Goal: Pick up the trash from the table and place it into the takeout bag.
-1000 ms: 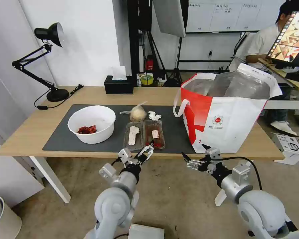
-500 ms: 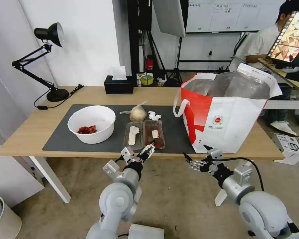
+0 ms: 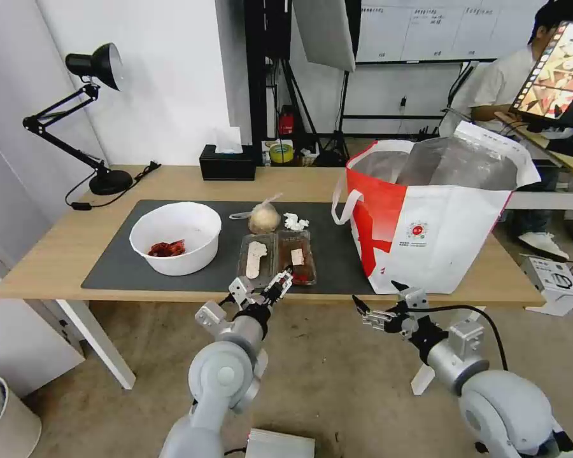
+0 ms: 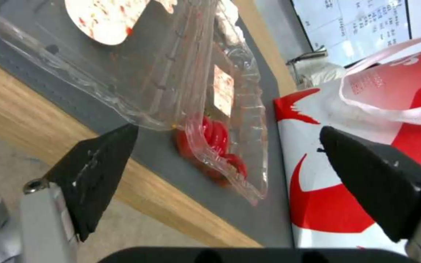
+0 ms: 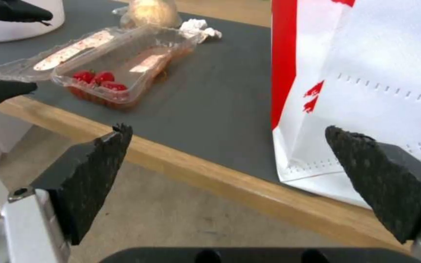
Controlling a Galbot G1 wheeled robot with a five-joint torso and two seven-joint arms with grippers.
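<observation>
The worktop point(image 3: 57, 254) is a light wooden desk on white legs, with a dark grey mat point(image 3: 337, 248) covering most of its middle. On the mat lie a white bowl point(image 3: 176, 237) with red scraps, a clear hinged food box point(image 3: 275, 256) near the front edge, a knotted clear bag point(image 3: 263, 218) and a crumpled tissue point(image 3: 294, 222) behind it. The takeout bag point(image 3: 439, 242) stands upright at the mat's right end. On the bare wood behind stand a black desk lamp point(image 3: 102, 181) and a black tissue box point(image 3: 227, 165).
</observation>
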